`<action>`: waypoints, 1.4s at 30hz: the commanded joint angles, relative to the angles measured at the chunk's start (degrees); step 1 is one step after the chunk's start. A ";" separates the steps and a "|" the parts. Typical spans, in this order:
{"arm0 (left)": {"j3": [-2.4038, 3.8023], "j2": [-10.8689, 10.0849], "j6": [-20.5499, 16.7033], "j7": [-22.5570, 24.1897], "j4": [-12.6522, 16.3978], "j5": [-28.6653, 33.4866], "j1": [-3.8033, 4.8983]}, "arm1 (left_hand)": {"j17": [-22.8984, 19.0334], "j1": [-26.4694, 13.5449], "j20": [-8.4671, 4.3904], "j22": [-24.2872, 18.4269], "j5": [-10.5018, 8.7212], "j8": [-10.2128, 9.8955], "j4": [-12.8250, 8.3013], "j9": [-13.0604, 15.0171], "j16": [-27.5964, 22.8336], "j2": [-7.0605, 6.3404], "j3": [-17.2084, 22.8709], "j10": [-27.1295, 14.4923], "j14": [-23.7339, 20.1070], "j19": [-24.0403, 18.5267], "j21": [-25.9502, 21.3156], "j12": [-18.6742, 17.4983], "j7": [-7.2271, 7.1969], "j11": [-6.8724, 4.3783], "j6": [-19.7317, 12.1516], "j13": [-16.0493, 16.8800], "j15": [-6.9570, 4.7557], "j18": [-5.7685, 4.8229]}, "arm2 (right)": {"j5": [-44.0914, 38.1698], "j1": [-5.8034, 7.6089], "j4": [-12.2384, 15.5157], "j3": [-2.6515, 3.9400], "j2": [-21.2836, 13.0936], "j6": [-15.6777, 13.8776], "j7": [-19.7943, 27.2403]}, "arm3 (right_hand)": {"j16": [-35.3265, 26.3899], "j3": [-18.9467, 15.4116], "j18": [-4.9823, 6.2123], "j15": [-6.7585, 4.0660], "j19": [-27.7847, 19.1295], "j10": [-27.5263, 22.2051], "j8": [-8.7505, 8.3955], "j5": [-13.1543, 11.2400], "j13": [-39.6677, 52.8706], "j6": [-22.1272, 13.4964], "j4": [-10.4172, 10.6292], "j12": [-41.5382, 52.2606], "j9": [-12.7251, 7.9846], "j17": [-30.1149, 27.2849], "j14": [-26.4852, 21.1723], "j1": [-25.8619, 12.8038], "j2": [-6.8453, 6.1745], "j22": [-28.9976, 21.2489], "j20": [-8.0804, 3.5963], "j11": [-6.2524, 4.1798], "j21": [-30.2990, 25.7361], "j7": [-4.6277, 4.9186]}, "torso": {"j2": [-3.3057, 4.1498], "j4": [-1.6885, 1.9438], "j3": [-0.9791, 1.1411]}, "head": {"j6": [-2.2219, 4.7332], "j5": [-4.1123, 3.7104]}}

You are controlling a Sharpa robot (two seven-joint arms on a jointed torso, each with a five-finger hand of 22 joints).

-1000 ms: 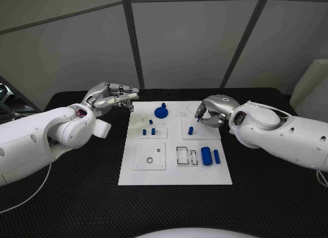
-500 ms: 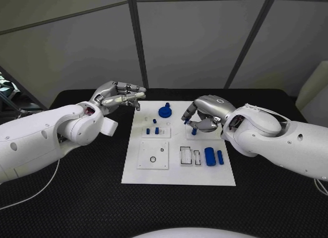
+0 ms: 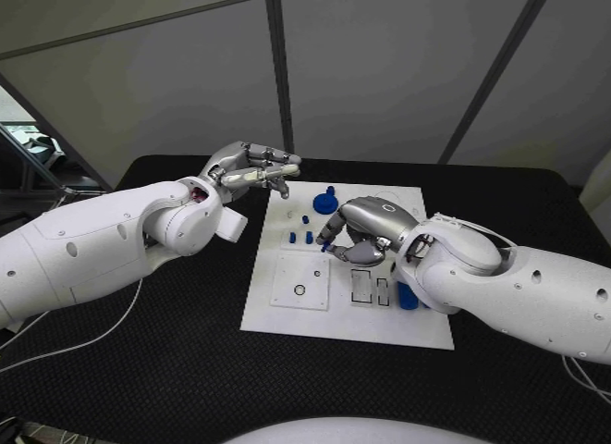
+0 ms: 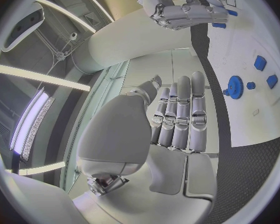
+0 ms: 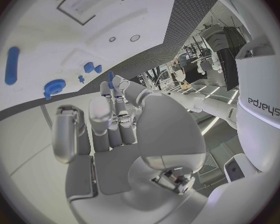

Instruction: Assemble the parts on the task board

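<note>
The white task board (image 3: 286, 314) lies mid-table. A blue gear (image 3: 325, 203) stands near its far edge, with two small blue pegs (image 3: 301, 239) just nearer than it. My right hand (image 3: 360, 227) hovers over the board's middle and pinches a small blue peg (image 5: 110, 77) at its fingertips. A thicker blue cylinder (image 3: 408, 298) lies near the board's right edge, half hidden by my right arm. My left hand (image 3: 257, 167) hangs above the board's far left corner, fingers curled, holding nothing. The left wrist view shows that hand (image 4: 177, 117), the gear (image 4: 233, 87) and my right hand (image 4: 184, 7).
A square inset with a small ring (image 3: 299, 289) sits at the board's near left. Two narrow rectangular slots (image 3: 373, 285) lie beside it. Black matting (image 3: 145, 361) surrounds the board. A long blue peg (image 5: 12, 64) lies on the board in the right wrist view.
The head camera has shifted. Relative to the board, my right hand has moved from the far right corner to the middle. My left hand stays by the far left corner.
</note>
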 commanded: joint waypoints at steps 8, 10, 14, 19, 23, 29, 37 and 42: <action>0.08 0.63 0.68 0.41 -0.11 0.37 0.14 | -0.09 -0.40 0.15 -0.17 -0.25 -0.20 0.12 0.06 -0.31 -0.21 -0.12 -0.01 0.21 0.46 -0.38 -0.33 0.28 0.38 -0.21 -0.05 0.15 -0.78 | -2.01 -1.80 -2.86 -0.64 2.69 2.14 0.56 | 0.30 0.49 -0.25 -0.34 0.04 -0.29 -0.40 0.27 0.07 -0.13 0.04 -0.25 0.01 0.01 1.08 0.02 -0.56 2.60 -0.07 0.31 0.24 0.23 | 0.09 -0.11 0.08 | -0.59 1.57; 0.08 0.70 0.71 0.41 -0.14 0.37 0.14 | -0.09 -0.40 0.15 -0.17 -0.25 -0.20 0.12 0.06 -0.31 -0.21 -0.12 -0.01 0.21 0.46 -0.38 -0.33 0.28 0.38 -0.21 -0.05 0.15 -0.78 | -2.33 -1.95 -3.20 -0.67 3.00 2.24 0.38 | 0.30 0.49 -0.25 -0.34 0.04 -0.29 -0.40 0.27 0.07 -0.13 0.04 -0.25 0.01 0.01 1.08 0.02 -0.56 2.60 -0.07 0.31 0.24 0.23 | 0.07 -0.14 0.06 | -0.74 1.71; 0.08 0.81 0.79 0.39 -0.16 0.37 0.14 | -0.09 -0.40 0.15 -0.17 -0.25 -0.20 0.12 0.06 -0.31 -0.21 -0.12 -0.01 0.21 0.46 -0.38 -0.33 0.28 0.38 -0.21 -0.05 0.15 -0.78 | -2.85 -2.15 -3.58 -0.70 3.43 2.89 0.02 | 0.29 0.50 -0.25 -0.33 0.03 -0.31 -0.41 0.26 0.06 -0.15 0.04 -0.25 0.01 0.00 1.08 0.02 -0.56 2.58 -0.07 0.32 0.23 0.24 | 0.11 -0.12 0.06 | -1.05 1.99; 0.08 0.90 0.82 0.37 -0.19 0.37 0.14 | -0.09 -0.40 0.15 -0.17 -0.25 -0.20 0.12 0.06 -0.31 -0.21 -0.12 -0.01 0.21 0.46 -0.38 -0.33 0.28 0.38 -0.21 -0.05 0.15 -0.78 | -3.41 -2.33 -3.96 -0.73 3.79 3.46 -0.24 | 0.26 0.56 -0.23 -0.30 -0.03 -0.42 -0.44 0.23 0.05 -0.23 0.05 -0.27 -0.01 -0.07 1.04 -0.02 -0.60 2.50 -0.05 0.36 0.19 0.27 | 0.09 -0.14 0.04 | -1.34 2.09; 0.08 0.92 0.87 0.35 -0.20 0.37 0.14 | -0.10 -0.38 0.15 -0.23 -0.26 -0.21 0.12 0.06 -0.35 -0.19 -0.12 -0.01 0.21 0.48 -0.44 -0.34 0.27 0.37 -0.21 -0.04 0.15 -0.77 | -3.58 -2.49 -4.32 -0.74 3.95 3.63 -0.37 | 0.14 0.59 -0.20 -0.28 -0.11 -0.50 -0.46 0.21 0.03 -0.28 0.06 -0.28 -0.01 -0.22 1.00 -0.07 -0.65 2.38 -0.03 0.39 0.12 0.30 | 0.06 -0.14 0.04 | -1.55 2.24; 0.08 0.94 0.97 0.34 -0.23 0.37 0.14 | -0.10 -0.38 0.15 -0.23 -0.26 -0.21 0.12 0.06 -0.35 -0.19 -0.12 -0.01 0.21 0.48 -0.44 -0.34 0.27 0.37 -0.21 -0.04 0.15 -0.77 | -3.80 -2.59 -4.71 -0.76 4.24 4.00 -0.43 | 0.14 0.59 -0.20 -0.28 -0.11 -0.50 -0.46 0.21 0.03 -0.28 0.06 -0.28 -0.01 -0.22 1.00 -0.07 -0.65 2.38 -0.03 0.39 0.12 0.30 | 0.09 -0.06 0.06 | -1.76 2.38; 0.08 0.90 1.07 0.30 -0.21 0.37 0.14 | -0.10 -0.38 0.15 -0.23 -0.26 -0.21 0.12 0.06 -0.35 -0.19 -0.12 -0.01 0.21 0.48 -0.44 -0.34 0.27 0.37 -0.21 -0.04 0.15 -0.77 | -4.07 -2.67 -5.05 -0.77 4.48 4.28 -0.52 | 0.14 0.59 -0.20 -0.28 -0.11 -0.50 -0.46 0.21 0.03 -0.28 0.06 -0.28 -0.01 -0.22 1.00 -0.07 -0.65 2.38 -0.03 0.39 0.12 0.30 | 0.07 -0.13 0.03 | -1.95 2.49; 0.08 0.89 1.13 0.27 -0.22 0.37 0.14 | -0.10 -0.38 0.15 -0.23 -0.26 -0.21 0.12 0.06 -0.35 -0.19 -0.12 -0.01 0.21 0.48 -0.44 -0.34 0.27 0.37 -0.21 -0.04 0.15 -0.77 | -4.16 -2.71 -5.24 -0.78 4.64 4.65 -0.50 | 0.14 0.66 -0.20 -0.25 -0.12 -0.61 -0.46 0.18 0.02 -0.32 0.12 -0.27 -0.01 -0.26 0.96 -0.14 -0.64 2.40 0.00 0.43 0.14 0.32 | 0.04 -0.10 0.01 | -2.21 2.52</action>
